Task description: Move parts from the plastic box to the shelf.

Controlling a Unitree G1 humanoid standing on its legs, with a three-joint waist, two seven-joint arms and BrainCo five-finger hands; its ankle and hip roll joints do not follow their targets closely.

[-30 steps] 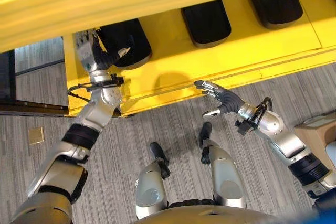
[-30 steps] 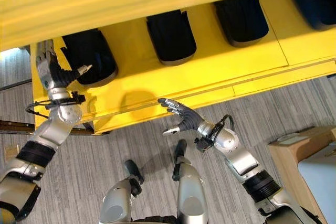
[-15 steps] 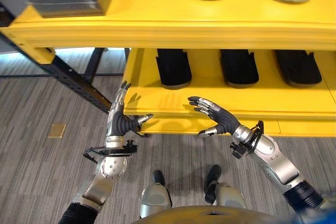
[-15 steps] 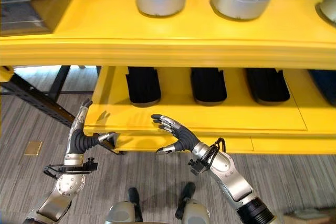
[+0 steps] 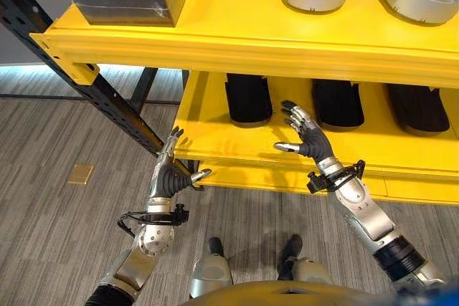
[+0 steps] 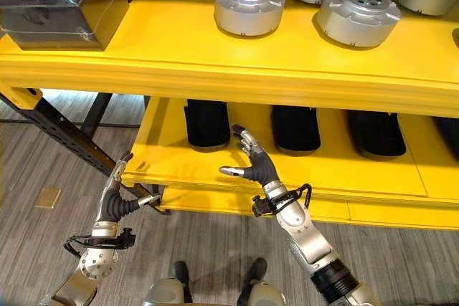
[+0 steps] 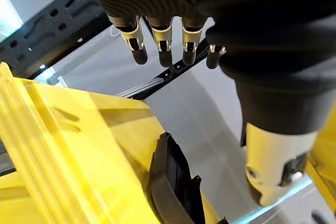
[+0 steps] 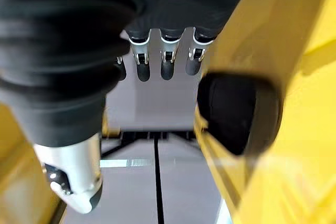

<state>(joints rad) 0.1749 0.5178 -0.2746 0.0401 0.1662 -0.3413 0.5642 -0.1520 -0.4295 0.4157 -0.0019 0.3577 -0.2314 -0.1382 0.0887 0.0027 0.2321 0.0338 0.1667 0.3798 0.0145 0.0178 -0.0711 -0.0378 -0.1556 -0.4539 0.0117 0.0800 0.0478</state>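
A yellow shelf (image 5: 237,41) has two levels. On the upper level stand several round silver parts (image 6: 249,6). Black oblong parts (image 5: 248,98) lie in a row on the lower level (image 6: 344,170). My right hand (image 5: 305,134) is open and empty, held over the front of the lower level between two black parts. One black part (image 8: 239,111) shows just past its straight fingers (image 8: 163,61). My left hand (image 5: 171,173) is open and empty beside the lower level's front left corner. Its fingers (image 7: 160,40) are straight.
A dark box under clear film (image 6: 57,5) sits at the left end of the upper level. A black rack upright (image 5: 93,91) slants down past the shelf's left corner. Grey carpet (image 5: 57,234) with a small brass plate (image 5: 80,173) lies below.
The view has swung up, bringing the upper level into sight. My left hand drew back from the leftmost black part to the shelf corner. My right hand rose over the lower level.
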